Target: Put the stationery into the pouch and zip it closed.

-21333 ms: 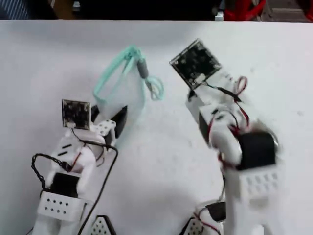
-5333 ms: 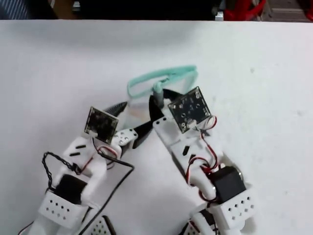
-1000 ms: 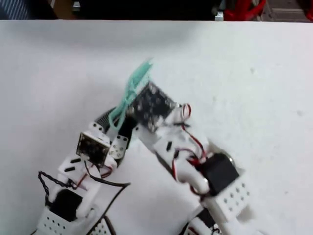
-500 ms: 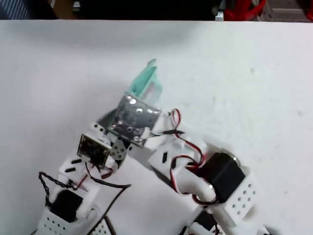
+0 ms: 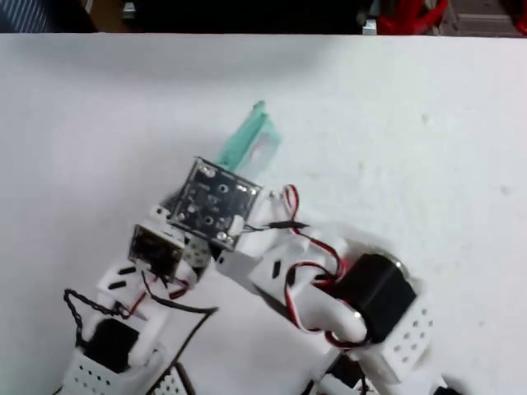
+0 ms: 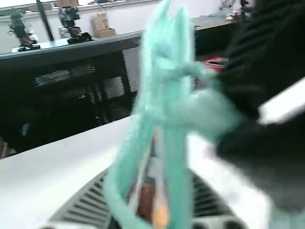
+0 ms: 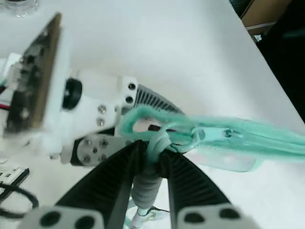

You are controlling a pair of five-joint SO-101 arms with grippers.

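Pinching grey zipper pull [image 7: 145, 185], right hand [image 7: 151, 150] closed; left hand [image 7: 137, 125] clamps pouch [image 7: 238, 142], stationery [image 6: 147, 204] inside.

A white table [image 5: 428, 123] spreads across the high view. Past its far edge lie a red object [image 5: 408, 15] and blue striped cloth [image 5: 23, 15]. Behind, a dark bench [image 6: 71, 45] carries a small cardboard box [image 6: 102, 21] above black mesh panels [image 6: 62, 76].

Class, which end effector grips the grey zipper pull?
The right end effector: its black jaws pinch the grey zipper pull, while the left end effector holds one end of the teal pouch.
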